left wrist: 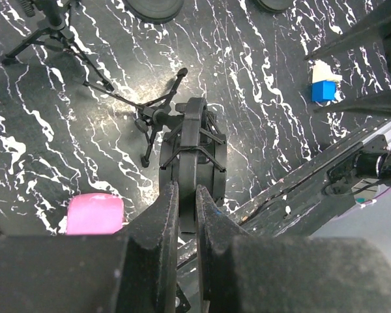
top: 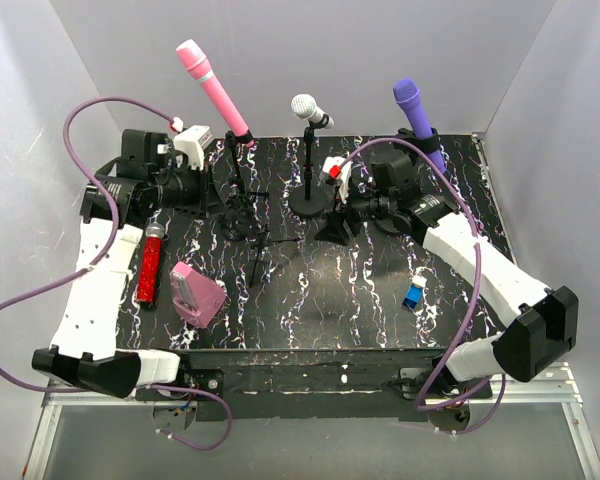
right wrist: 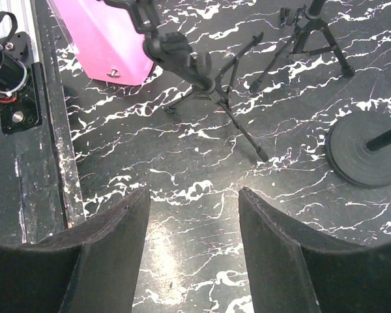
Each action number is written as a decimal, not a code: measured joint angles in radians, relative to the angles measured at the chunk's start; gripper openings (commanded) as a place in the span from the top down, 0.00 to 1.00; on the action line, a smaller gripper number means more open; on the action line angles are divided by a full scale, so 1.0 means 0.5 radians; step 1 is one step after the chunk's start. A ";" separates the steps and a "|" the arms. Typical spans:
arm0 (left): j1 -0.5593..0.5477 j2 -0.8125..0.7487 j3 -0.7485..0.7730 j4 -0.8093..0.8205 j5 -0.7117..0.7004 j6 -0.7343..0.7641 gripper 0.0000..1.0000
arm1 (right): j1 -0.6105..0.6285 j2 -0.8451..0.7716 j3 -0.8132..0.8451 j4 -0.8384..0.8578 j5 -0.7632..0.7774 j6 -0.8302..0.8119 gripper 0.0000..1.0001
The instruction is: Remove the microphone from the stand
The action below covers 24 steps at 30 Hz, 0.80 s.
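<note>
Three microphones sit in stands at the back: a pink one (top: 212, 85), a white one (top: 310, 108) and a purple one (top: 417, 115). A red microphone (top: 148, 265) lies flat on the table by my left arm. My left gripper (top: 223, 198) is shut on the black clip (left wrist: 192, 147) of a small empty tripod stand (left wrist: 150, 120), just in front of the pink microphone's stand. My right gripper (right wrist: 194, 195) is open and empty above the table, right of the white microphone's round base (right wrist: 365, 150); it also shows in the top view (top: 342, 210).
A pink box (top: 197, 293) stands near the front left; it also shows in the right wrist view (right wrist: 104, 39). A small blue and white block (top: 414, 295) lies at the right. Tripod legs (right wrist: 241, 124) spread across the middle. Purple cables loop off both arms.
</note>
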 measured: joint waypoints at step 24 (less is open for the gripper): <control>0.143 -0.061 0.006 -0.033 -0.429 0.272 1.00 | -0.002 0.110 0.088 -0.079 -0.052 0.059 0.37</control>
